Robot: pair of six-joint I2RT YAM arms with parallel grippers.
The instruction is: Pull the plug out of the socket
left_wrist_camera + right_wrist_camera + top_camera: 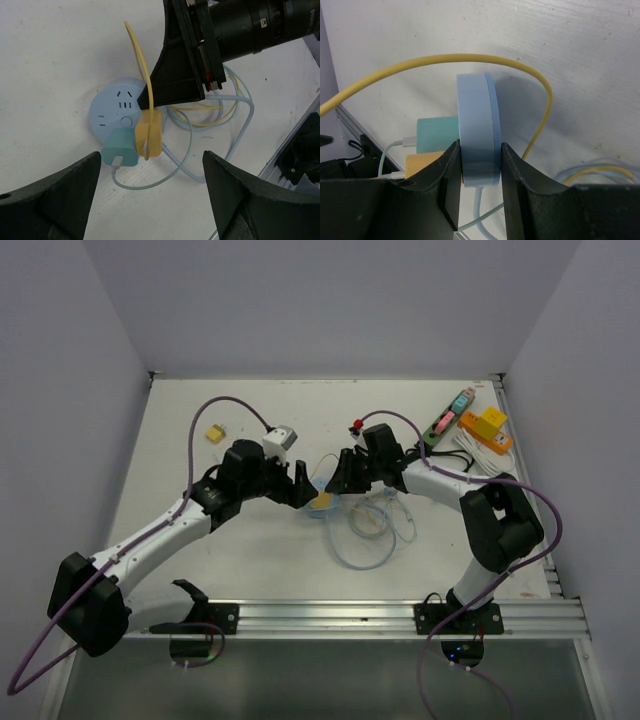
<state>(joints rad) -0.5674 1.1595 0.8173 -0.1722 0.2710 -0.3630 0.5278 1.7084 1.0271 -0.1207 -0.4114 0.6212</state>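
Observation:
A round light-blue socket (117, 112) is held tilted above the white table, with a teal plug (120, 147) and a yellow plug (149, 137) side by side in it. My right gripper (479, 155) is shut on the socket's rim (477, 125); one of its fingers (172, 75) shows in the left wrist view. My left gripper (150, 200) is open and empty. It hovers just short of the two plugs, with its jaws spread wider than both. In the top view the left gripper (300, 485) and the right gripper (340, 475) meet at the socket (322, 495) at mid-table.
Loose pale-blue and yellow cables (365, 530) coil just right of the socket. A small yellow block (214, 433) lies at the back left. Coloured adapters (450, 420) and an orange box (487, 430) lie at the back right. A metal rail (400, 618) runs along the near edge.

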